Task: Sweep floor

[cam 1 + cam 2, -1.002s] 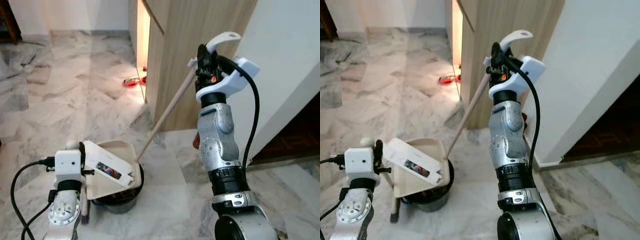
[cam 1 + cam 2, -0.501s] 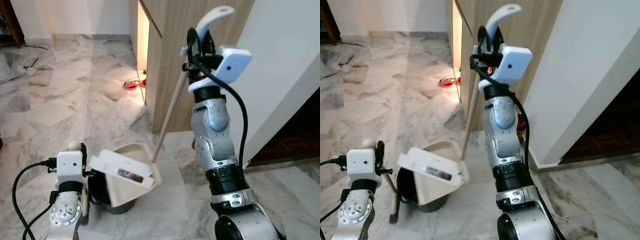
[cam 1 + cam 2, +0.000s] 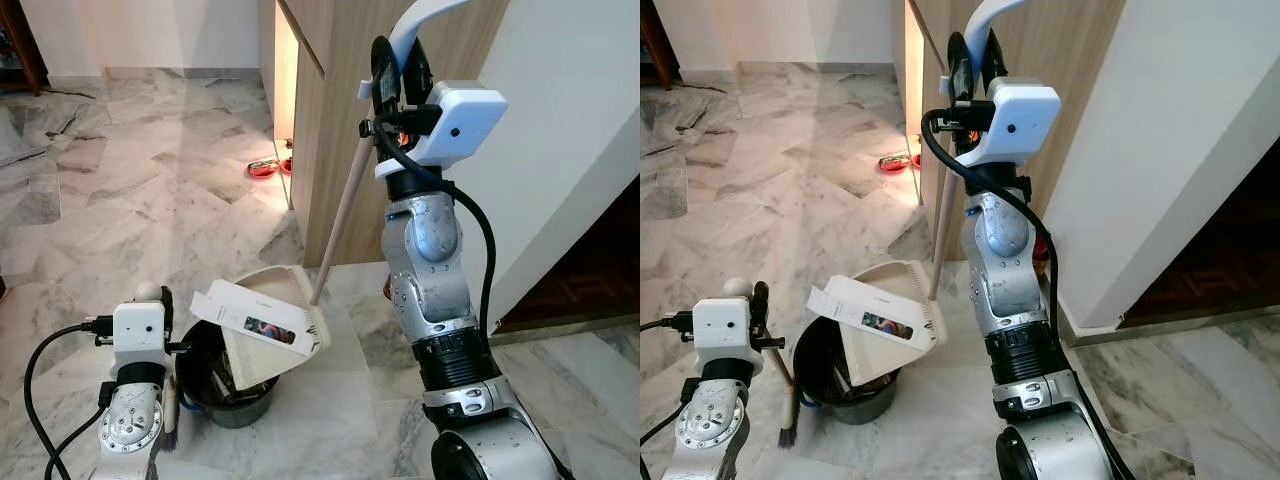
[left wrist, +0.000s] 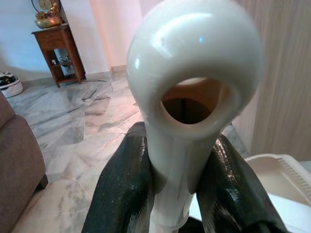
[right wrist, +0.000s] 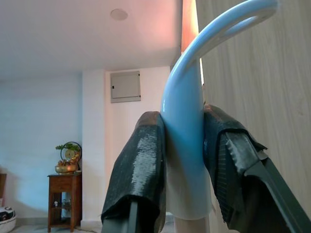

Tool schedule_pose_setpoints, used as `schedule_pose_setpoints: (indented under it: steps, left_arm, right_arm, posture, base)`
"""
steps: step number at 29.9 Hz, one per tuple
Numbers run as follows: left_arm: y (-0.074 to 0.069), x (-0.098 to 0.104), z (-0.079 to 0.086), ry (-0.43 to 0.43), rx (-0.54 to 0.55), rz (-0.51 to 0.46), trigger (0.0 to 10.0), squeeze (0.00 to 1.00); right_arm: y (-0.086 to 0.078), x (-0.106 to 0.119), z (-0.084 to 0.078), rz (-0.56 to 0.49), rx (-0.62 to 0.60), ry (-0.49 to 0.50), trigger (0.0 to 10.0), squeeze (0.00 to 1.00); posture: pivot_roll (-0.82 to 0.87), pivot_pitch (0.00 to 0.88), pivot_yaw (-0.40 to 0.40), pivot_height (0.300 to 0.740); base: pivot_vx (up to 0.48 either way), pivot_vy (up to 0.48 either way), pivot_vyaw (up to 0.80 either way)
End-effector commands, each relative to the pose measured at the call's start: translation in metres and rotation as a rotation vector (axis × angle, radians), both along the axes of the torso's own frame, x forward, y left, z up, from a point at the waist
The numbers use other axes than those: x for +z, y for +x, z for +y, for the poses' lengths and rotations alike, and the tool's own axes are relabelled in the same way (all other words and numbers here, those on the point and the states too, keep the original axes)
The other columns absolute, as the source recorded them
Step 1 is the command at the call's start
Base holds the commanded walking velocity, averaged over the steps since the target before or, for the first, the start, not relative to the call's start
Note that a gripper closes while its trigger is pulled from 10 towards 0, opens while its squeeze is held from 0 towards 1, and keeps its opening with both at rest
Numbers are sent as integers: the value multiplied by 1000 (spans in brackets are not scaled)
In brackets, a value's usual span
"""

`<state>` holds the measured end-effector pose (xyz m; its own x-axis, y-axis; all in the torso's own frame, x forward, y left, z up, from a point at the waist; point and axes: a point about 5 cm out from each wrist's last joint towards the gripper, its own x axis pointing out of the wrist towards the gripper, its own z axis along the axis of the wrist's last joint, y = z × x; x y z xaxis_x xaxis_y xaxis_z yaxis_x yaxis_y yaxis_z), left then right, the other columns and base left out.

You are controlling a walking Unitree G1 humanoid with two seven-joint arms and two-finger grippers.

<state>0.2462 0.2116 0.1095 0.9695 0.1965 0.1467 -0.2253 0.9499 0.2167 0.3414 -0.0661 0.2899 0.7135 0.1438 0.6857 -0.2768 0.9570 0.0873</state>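
Observation:
My right gripper (image 3: 396, 78) is raised high and shut on the white hooked grip (image 5: 187, 92) of the dustpan's wooden pole (image 3: 340, 212). The cream dustpan (image 3: 268, 318) hangs tilted, its mouth dipping into the black bucket (image 3: 215, 392) on the marble floor. Low at the left, my left gripper (image 4: 177, 194) is shut on the broom's white ring-ended handle (image 4: 192, 68). The handle's knob (image 3: 148, 291) shows just left of the bucket. The broom's dark bristles (image 3: 788, 434) touch the floor beside the bucket.
A tall wooden cabinet (image 3: 420, 140) stands right behind the pole, with a white wall (image 3: 570, 150) and a dark doorway (image 3: 600, 270) to its right. Red bowls (image 3: 265, 167) lie by the cabinet's lit gap. Open marble floor (image 3: 120, 200) stretches left and ahead.
My right gripper rose and swung left, so the pole now stands steeper. The dustpan went from lying over the bucket to tipping steeply into it. The left arm stayed put.

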Motion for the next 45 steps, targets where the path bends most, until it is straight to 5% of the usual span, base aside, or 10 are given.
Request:
schedule_pose_setpoints:
  steps: [1,14,16,18,45]
  left_arm:
    - [0,12,-7,9,-27,-68,10000,0]
    - [0,12,-7,9,-27,-68,10000,0]
    - [0,10,-12,7,-35,-70,10000,0]
    - [0,9,-12,7,-36,-70,10000,0]
    - [0,8,-14,3,-26,-75,10000,0]
  right_arm:
    - [-9,23,-1,-110,3,29,10000,0]
    - [-9,23,-1,-110,3,29,10000,0]
    - [-63,34,42,-455,53,-229,10000,0]
    - [-69,34,47,-492,64,-253,10000,0]
    - [-89,35,57,-586,57,-298,10000,0]
  posture:
    - [99,44,-97,740]
    - [99,44,-97,740]
    - [89,43,-113,740]
    - [89,43,-113,740]
    - [87,44,-128,740]
  base:
    - [0,0,0]
    - [0,0,0]
    - [0,0,0]
    - [0,0,0]
    - [0,0,0]
